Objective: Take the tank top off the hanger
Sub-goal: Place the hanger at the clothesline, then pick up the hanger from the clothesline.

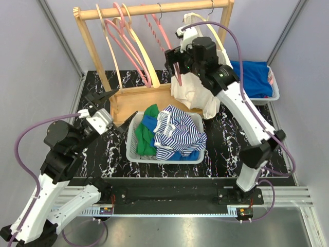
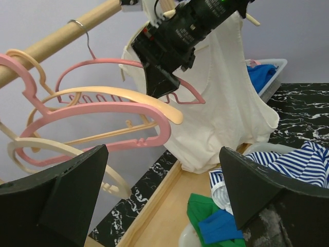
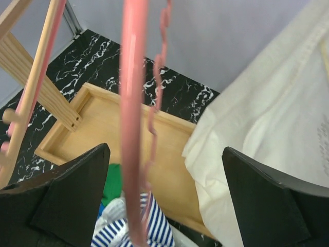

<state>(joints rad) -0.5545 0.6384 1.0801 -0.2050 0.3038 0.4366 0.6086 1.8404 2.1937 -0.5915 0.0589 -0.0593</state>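
right gripper (image 3: 164,190) wide, pink hanger (image 3: 132,103) between jaws | left gripper (image 1: 115,109) wide, idle | I'd shift right and pinch tank top (image 3: 267,128) fabric, not the hanger

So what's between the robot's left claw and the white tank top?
Empty pink and cream hangers dangling from the wooden rail. The left wrist view shows them ahead of the left gripper, the tank top beyond.
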